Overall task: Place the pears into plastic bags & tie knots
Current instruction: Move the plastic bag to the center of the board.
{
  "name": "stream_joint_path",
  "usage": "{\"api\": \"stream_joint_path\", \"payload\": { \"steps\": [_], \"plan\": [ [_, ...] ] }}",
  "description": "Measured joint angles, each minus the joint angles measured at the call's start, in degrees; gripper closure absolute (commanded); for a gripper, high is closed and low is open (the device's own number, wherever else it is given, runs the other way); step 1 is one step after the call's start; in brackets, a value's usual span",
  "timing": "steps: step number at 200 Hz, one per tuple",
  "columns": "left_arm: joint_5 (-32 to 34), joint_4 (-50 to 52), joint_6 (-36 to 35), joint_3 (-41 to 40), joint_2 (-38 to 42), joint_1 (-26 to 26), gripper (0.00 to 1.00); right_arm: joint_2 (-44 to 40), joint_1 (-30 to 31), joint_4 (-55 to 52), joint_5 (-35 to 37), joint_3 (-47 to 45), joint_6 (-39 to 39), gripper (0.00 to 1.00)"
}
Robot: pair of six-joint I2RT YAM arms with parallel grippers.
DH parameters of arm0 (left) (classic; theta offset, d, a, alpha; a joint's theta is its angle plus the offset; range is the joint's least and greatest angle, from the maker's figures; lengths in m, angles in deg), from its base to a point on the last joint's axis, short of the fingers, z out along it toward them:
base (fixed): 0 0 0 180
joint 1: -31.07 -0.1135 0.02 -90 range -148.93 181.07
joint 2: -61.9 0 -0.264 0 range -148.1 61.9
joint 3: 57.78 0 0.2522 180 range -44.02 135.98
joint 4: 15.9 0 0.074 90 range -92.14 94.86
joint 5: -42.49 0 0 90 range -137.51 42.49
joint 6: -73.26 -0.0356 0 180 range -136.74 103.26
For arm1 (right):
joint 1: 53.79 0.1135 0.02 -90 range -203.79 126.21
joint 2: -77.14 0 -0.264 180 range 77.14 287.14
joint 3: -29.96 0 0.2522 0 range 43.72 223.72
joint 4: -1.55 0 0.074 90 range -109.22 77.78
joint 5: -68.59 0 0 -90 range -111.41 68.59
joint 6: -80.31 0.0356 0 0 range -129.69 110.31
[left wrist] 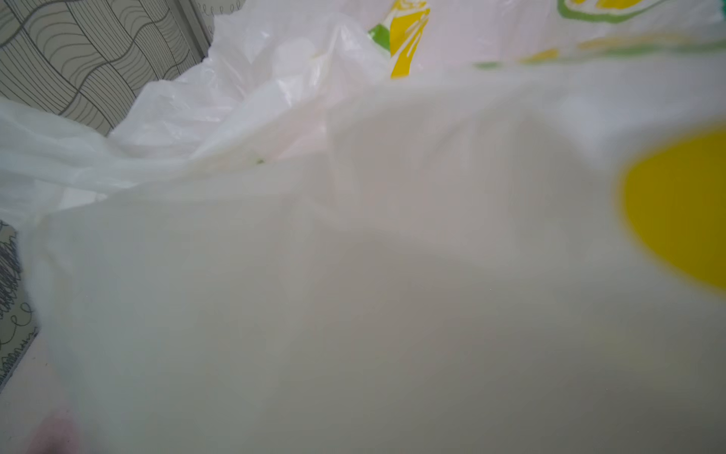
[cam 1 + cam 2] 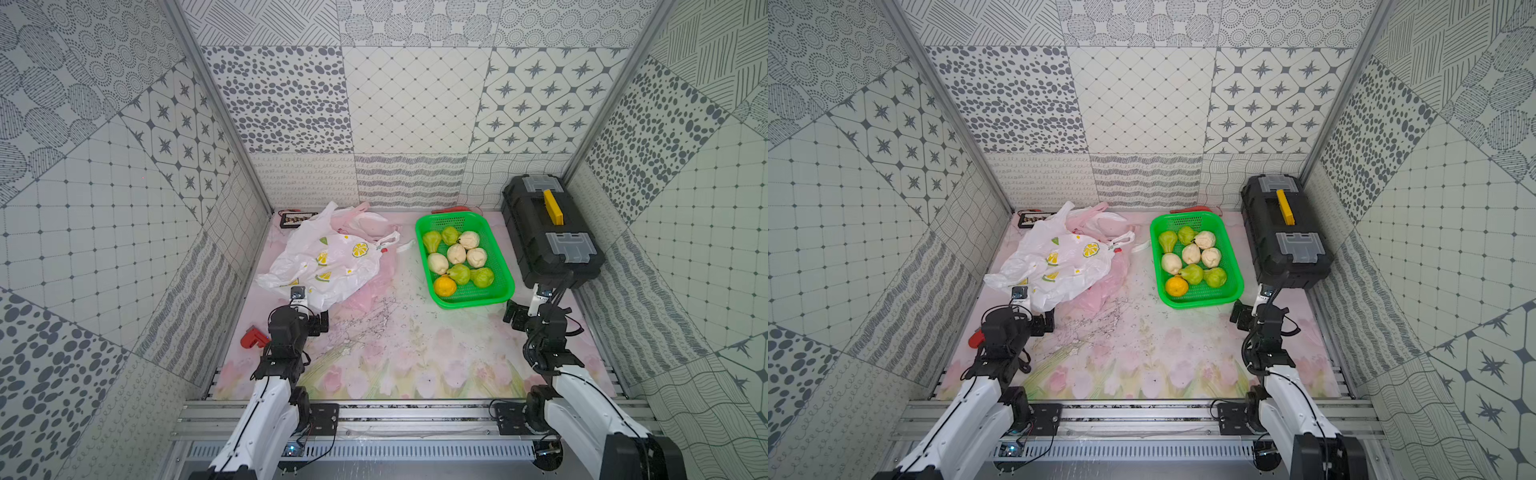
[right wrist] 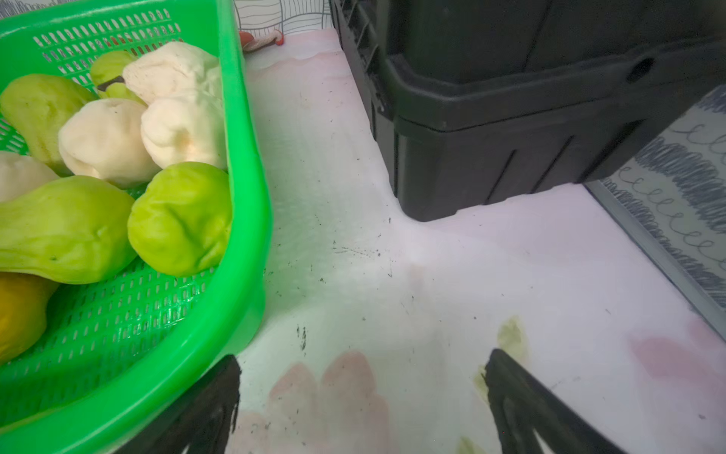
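Note:
Several pears (image 2: pixel 456 253), green and cream, lie in a green mesh basket (image 2: pixel 473 302) at the right middle; in the right wrist view a green pear (image 3: pixel 180 220) sits against its rim (image 3: pixel 243 157). A white lemon-print plastic bag (image 2: pixel 320 262) lies crumpled at the left, over a pink bag (image 2: pixel 368 291). Another pale bag (image 2: pixel 368 222) is bunched behind. No knots are in view. My left gripper (image 2: pixel 305 311) is tucked under the white bag's near edge, and plastic (image 1: pixel 353 275) fills its wrist view. My right gripper (image 3: pixel 361 393) stands open and empty over the mat, beside the basket's near right corner.
A black toolbox (image 2: pixel 548 237) with a yellow handle stands at the right, close behind the right gripper. An orange citrus fruit (image 2: pixel 444 286) shares the basket. A red object (image 2: pixel 253 338) lies left of the left arm. A small black tray (image 2: pixel 297 218) sits at the back left.

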Motion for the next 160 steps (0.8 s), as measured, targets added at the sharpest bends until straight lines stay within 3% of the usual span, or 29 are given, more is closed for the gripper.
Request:
{"api": "stream_joint_path", "payload": {
  "steps": [29,63,107,160],
  "plan": [
    [-0.02,-5.35,0.02,4.22,-15.15,0.04,0.02,18.05,1.81,8.22,1.09,4.96,-1.20,0.02],
    [0.02,-11.58,0.17,8.20,-29.00,0.11,0.02,30.34,3.30,16.04,1.86,8.59,-2.34,0.02],
    [0.04,-18.69,0.42,11.63,-40.28,0.33,0.02,36.76,4.13,23.06,2.51,10.62,-3.34,0.02],
    [0.04,-25.35,1.09,13.51,-46.25,0.48,0.02,38.12,4.46,28.35,3.13,11.32,-4.13,0.02]
  ]
}}
